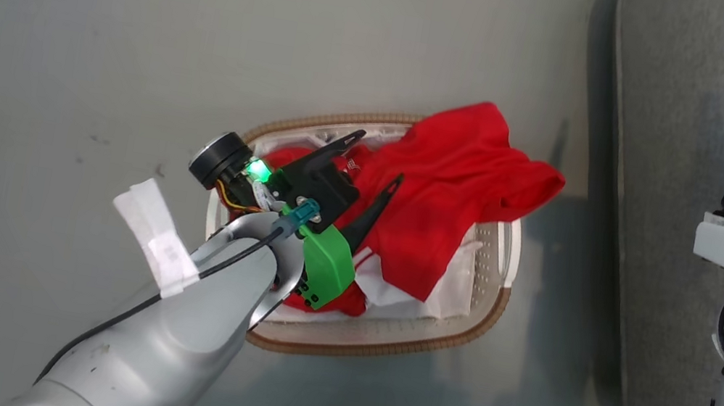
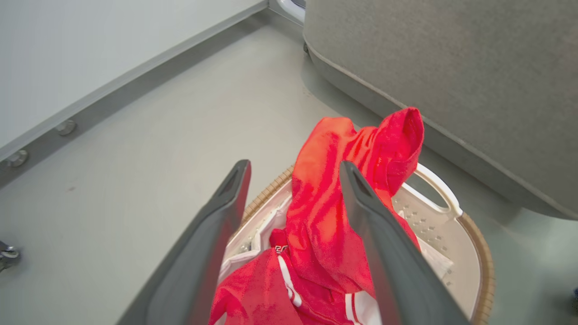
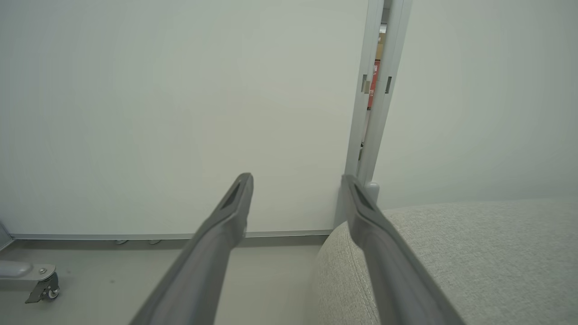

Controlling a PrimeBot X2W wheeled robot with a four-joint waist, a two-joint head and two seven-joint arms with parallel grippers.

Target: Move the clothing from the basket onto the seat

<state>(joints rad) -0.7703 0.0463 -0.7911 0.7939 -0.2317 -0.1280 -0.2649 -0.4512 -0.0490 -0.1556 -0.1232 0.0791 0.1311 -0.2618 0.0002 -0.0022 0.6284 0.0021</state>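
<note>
The basket (image 1: pixel 382 345) stands on the grey floor (image 1: pixel 102 42), with the grey seat (image 1: pixel 669 210) just beside it across a narrow strip of floor. The red clothing (image 1: pixel 462 176) is all in the basket. One plain red piece is heaped high and spills over the basket's brown rim on the side nearest the seat. A second red piece with white stripes (image 2: pixel 289 280) lies lower in the basket, and a white sheet (image 1: pixel 458 285) lies under them against the basket's inner wall. The left gripper (image 1: pixel 379 156) hangs over the basket with its fingers (image 2: pixel 226 203) spread wide, pointing toward the basket's far rim. In the left wrist view the heaped red piece shows in the gap between them, but whether either finger touches the cloth cannot be told. The right gripper (image 3: pixel 297 179) is well away from the basket, above the seat's rounded edge. Its fingers (image 3: pixel 370 225) are also spread, with nothing between them, and point at a pale wall (image 3: pixel 135 90).
</note>
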